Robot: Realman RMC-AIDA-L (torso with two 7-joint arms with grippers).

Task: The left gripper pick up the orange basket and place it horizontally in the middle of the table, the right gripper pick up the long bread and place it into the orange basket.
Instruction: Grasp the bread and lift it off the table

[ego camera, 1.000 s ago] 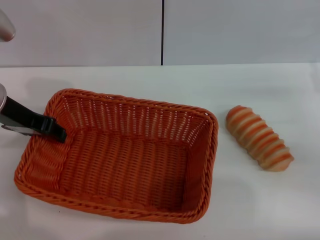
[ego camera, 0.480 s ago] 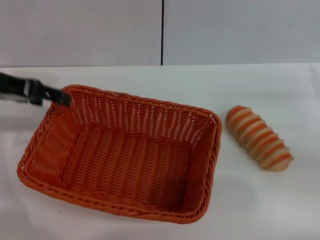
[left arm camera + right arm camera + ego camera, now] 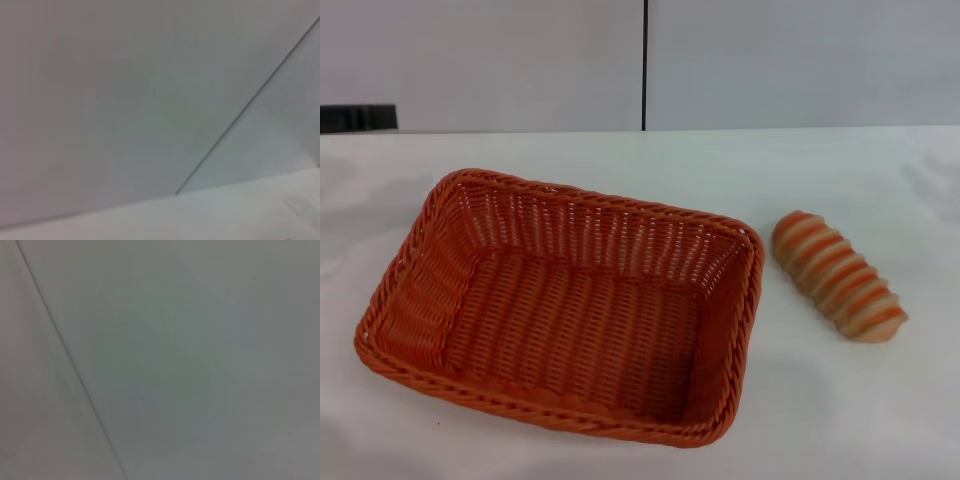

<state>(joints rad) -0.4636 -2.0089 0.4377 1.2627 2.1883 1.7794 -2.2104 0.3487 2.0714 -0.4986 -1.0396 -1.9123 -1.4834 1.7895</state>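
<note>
White tabletop point(image 3: 620, 155) carries the orange basket point(image 3: 565, 305), empty and lying crosswise mid-table. Just beside it, toward the right arm, lies the long bread point(image 3: 837, 275), its long axis slanting. Left gripper point(image 3: 358, 118) is a dark sliver at the far left edge; its finger state cannot be told. Right gripper is unseen, though likely nearer the bread.

Open white counter point(image 3: 820, 420) on all sides of the orange basket point(image 3: 560, 310) and the long bread point(image 3: 837, 276). Narrow bare strip between basket rim and loaf, the two apart. Nothing over either from above. Basket interior unoccupied, walled by sloping woven sides. Grey wall point(image 3: 770, 60) behind the far counter edge; dark object point(image 3: 358, 118) at far left.
</note>
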